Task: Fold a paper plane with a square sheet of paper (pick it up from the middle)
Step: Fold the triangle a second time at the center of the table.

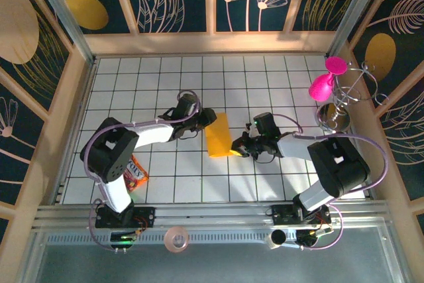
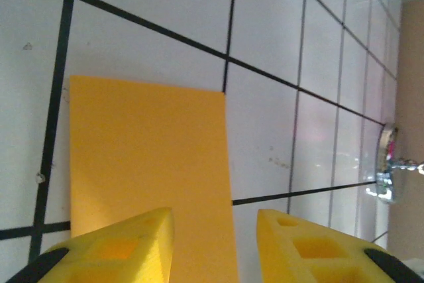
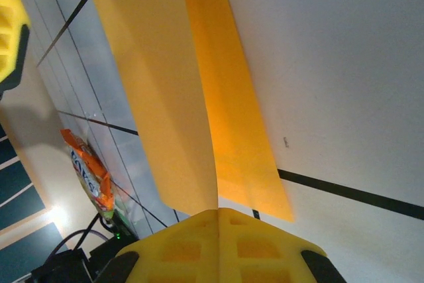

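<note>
Spreading white under a black grid, the tiled desk (image 1: pixel 265 91) carried the orange-yellow sheet of paper (image 1: pixel 217 135) around its middle, doubled over into a narrow rectangle. Just left of the desk's middle the left tool (image 2: pixel 215 220) hung with its fingers apart, one over the sheet's edge and one over bare tile. Just right of the middle the right tool (image 3: pixel 218 211) was pinched together on the sheet, two layers fanning away from its tips. A snack packet (image 1: pixel 136 173) lay at the desk's near left edge. By my judgement the centre fold was in hand; next the crease likely needed pressing flat.
</note>
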Motion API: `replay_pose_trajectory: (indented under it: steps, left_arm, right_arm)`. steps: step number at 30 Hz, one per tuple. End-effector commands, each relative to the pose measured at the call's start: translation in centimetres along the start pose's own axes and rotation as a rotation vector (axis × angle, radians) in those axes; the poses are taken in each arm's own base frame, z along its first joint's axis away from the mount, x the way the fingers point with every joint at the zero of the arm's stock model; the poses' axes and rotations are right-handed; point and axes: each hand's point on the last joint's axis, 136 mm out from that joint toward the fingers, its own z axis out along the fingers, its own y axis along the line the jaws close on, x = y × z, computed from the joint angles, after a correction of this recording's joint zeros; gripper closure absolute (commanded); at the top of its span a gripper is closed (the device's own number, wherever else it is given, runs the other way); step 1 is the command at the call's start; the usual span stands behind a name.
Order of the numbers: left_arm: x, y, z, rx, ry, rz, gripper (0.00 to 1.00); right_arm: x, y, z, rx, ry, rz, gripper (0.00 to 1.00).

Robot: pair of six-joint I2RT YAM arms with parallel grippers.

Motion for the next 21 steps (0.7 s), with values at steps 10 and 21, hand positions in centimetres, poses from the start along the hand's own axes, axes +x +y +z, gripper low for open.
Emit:
replay_pose_trajectory:
  steps: [10,21]
  left_arm:
    - [0.9,3.6,2.7,-0.108,0.076,0.035,0.69]
    - [1.7,4.5,2.8,-0.117,0.099,0.041,0.78]
  right_arm:
    - [-1.1,2.8,0.3,0.029,-0.006,-0.121,1.00]
    - [-2.8,6.9,2.4,-0.075,0.007,-0.181,1.00]
